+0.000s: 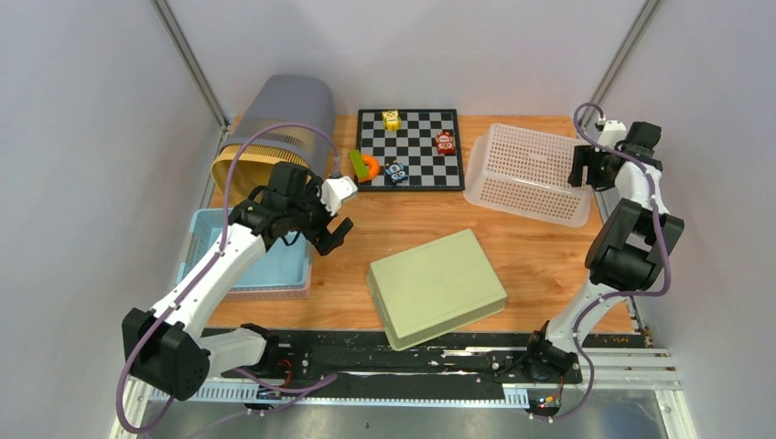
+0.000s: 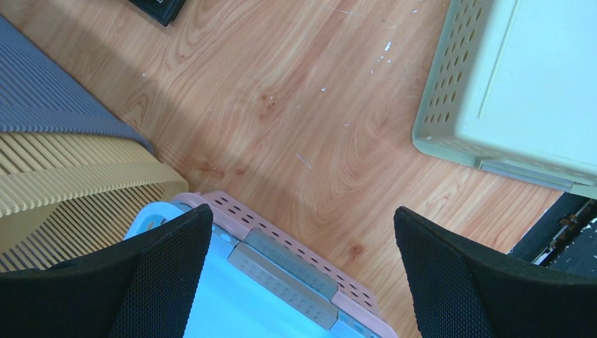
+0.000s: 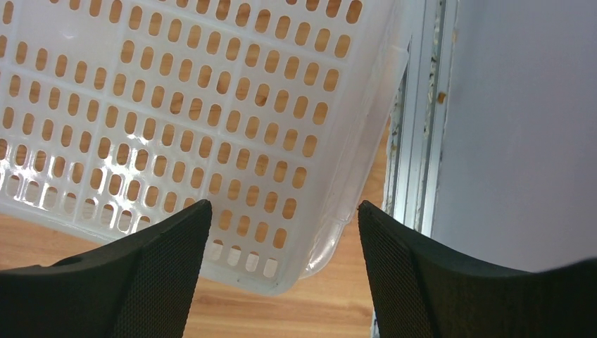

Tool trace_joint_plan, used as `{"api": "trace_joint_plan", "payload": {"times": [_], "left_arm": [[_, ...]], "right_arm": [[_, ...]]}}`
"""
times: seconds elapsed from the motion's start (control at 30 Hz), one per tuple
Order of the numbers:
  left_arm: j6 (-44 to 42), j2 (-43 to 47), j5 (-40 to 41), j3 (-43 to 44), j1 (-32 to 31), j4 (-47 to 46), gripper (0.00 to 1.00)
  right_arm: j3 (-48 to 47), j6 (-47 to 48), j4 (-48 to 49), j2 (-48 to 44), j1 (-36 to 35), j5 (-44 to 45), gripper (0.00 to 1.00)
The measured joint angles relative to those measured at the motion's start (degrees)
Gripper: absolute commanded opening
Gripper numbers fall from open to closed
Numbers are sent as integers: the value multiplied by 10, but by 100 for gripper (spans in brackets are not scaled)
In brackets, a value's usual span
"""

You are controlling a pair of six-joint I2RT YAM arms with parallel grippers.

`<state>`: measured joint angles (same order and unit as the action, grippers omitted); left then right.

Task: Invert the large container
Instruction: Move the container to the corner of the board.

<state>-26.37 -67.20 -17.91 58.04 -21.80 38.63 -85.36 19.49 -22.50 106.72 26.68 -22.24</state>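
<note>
White perforated plastic basket (image 1: 526, 174) lay just below the right gripper (image 1: 582, 172), its long axis running leftward from it. That gripper stood open, holding nothing. The left gripper (image 1: 322, 236), wide open and empty, was well apart.

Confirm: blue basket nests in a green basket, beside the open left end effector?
Wrong colour. The outer basket is pink, not green; the left wrist view shows its pink perforated rim around the blue basket. The rest holds: the left end effector beside it is open.
</note>
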Motion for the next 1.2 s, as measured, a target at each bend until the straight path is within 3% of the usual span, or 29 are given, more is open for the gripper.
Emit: {"api": "trace_joint_plan", "payload": {"times": [0.53, 1.0, 1.2], "left_arm": [[0, -7, 3, 0, 0, 0, 100], [0, -5, 4, 0, 0, 0, 100], [0, -6, 4, 0, 0, 0, 100]], "right_arm": [[-47, 119, 24, 24, -47, 49, 84], [189, 156, 10, -305, -49, 18, 82], [257, 130, -9, -326, -70, -6, 77]]}}
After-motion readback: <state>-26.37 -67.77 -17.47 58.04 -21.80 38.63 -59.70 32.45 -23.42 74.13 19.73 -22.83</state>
